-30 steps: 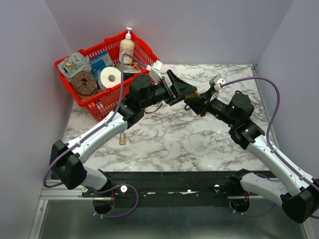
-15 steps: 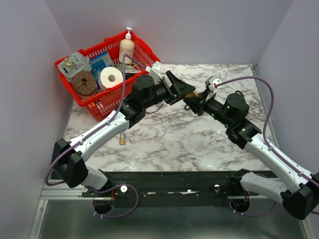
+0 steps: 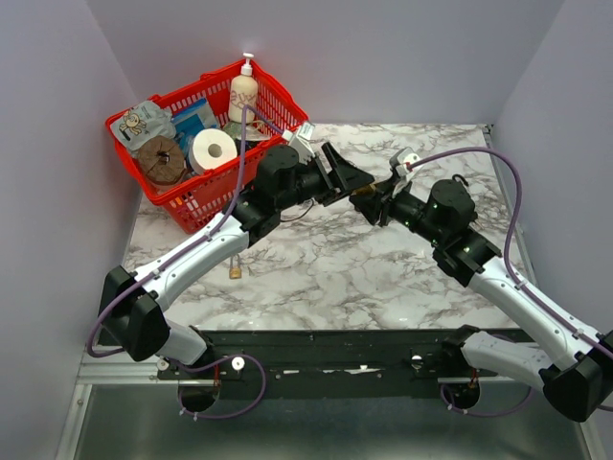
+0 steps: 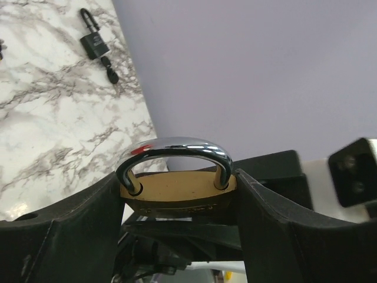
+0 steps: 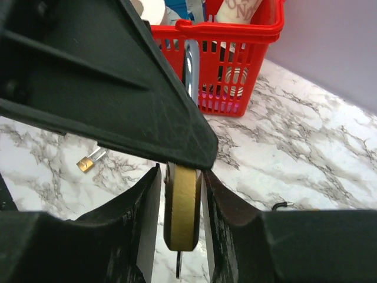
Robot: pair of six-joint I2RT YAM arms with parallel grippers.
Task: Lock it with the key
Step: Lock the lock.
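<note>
A brass padlock (image 4: 177, 191) with a silver shackle (image 4: 174, 147) is held in the air over the table's middle. My left gripper (image 3: 347, 177) is shut on its body, one finger on each end. My right gripper (image 3: 375, 203) comes from the opposite side. Its fingers (image 5: 138, 218) flank the padlock's flat faces (image 5: 182, 206) with thin gaps, so it is open. A dark key tip (image 5: 178, 266) hangs under the padlock. In the top view the padlock (image 3: 362, 192) is mostly hidden between the two grippers.
A red basket (image 3: 163, 198) with a soap bottle, paper roll and packets stands at the back left; it also shows in the right wrist view (image 5: 235, 29). A small brass padlock (image 3: 235, 272) lies left of centre. A black padlock (image 4: 94, 41) with its key (image 4: 111, 73) lies at the right.
My right gripper has hardly moved, and its fingers have opened slightly. The left gripper has turned slightly and now holds the padlock.
</note>
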